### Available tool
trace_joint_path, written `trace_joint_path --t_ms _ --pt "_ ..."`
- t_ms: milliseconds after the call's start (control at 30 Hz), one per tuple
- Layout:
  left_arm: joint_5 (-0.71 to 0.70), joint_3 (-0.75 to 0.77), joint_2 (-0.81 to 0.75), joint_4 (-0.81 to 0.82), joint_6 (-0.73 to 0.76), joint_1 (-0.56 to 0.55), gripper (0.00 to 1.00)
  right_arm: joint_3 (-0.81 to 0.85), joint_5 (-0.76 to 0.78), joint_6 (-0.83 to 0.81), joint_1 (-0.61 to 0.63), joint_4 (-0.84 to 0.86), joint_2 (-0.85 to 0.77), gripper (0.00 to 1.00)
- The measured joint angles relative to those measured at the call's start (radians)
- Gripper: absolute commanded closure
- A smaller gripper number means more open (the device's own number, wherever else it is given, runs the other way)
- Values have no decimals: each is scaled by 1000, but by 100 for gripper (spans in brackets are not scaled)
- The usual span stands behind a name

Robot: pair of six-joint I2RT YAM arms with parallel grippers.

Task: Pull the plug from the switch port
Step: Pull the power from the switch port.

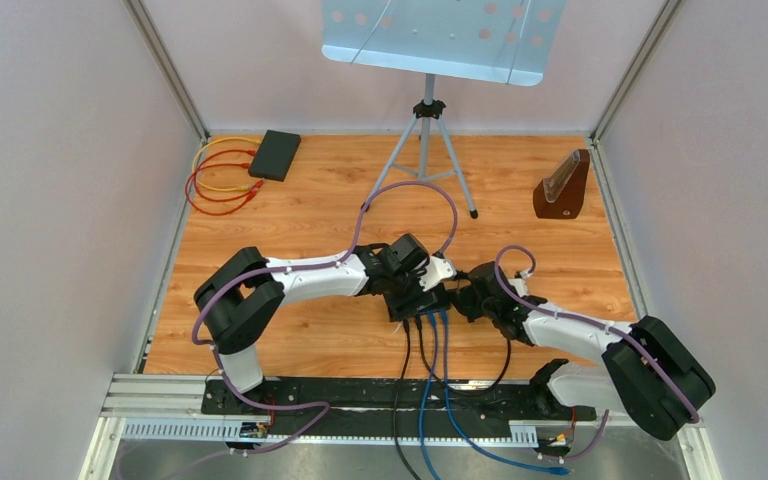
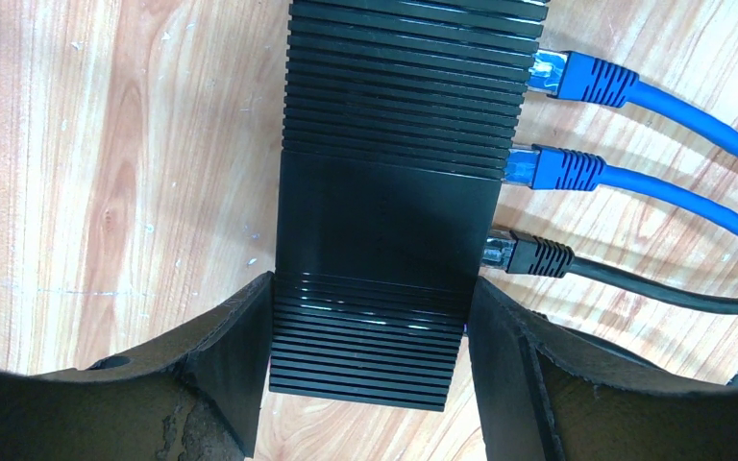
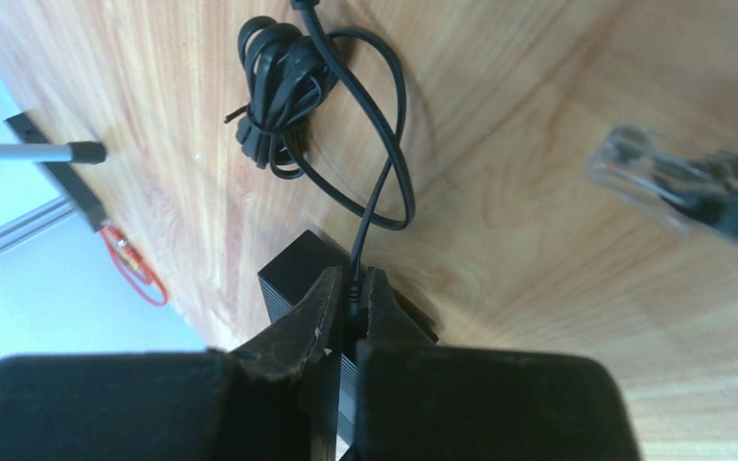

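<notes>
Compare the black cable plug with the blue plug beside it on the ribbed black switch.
The black cable plug has a thinner cable than the blue plug beside it. The black plug sits nearer the left gripper; the blue, farther. Both have clear tips seated in the ribbed black switch.

Ribbed glossy black plastic switch (image 2: 384, 221); smooth, lightly scratched wood-grain tabletop (image 2: 106, 192); clear plastic plugs (image 2: 550, 69); matt black cord (image 3: 399, 182).
</notes>
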Motion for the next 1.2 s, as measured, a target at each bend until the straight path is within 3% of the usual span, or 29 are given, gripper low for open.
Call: trace_joint_path --t_ms 200,400,567,767,967,1200 --pt "5 0 0 2 4 -2 35 -117 -29 -24 -17 164 -60 100" --pt "21 2 0 14 2 -2 36 -109 -11 -51 -19 96 -137 100" --pt "29 2 0 21 5 -2 36 -175 -13 -47 -23 182 -166 100" --pt "25 2 0 25 -3 -4 37 -47 -48 -46 -54 2 -100 100" --pt "20 -1 5 26 5 -2 37 -122 -166 -19 -114 154 -49 100" --pt "18 -1 5 26 4 -4 37 -116 -177 -32 -128 133 -73 100"
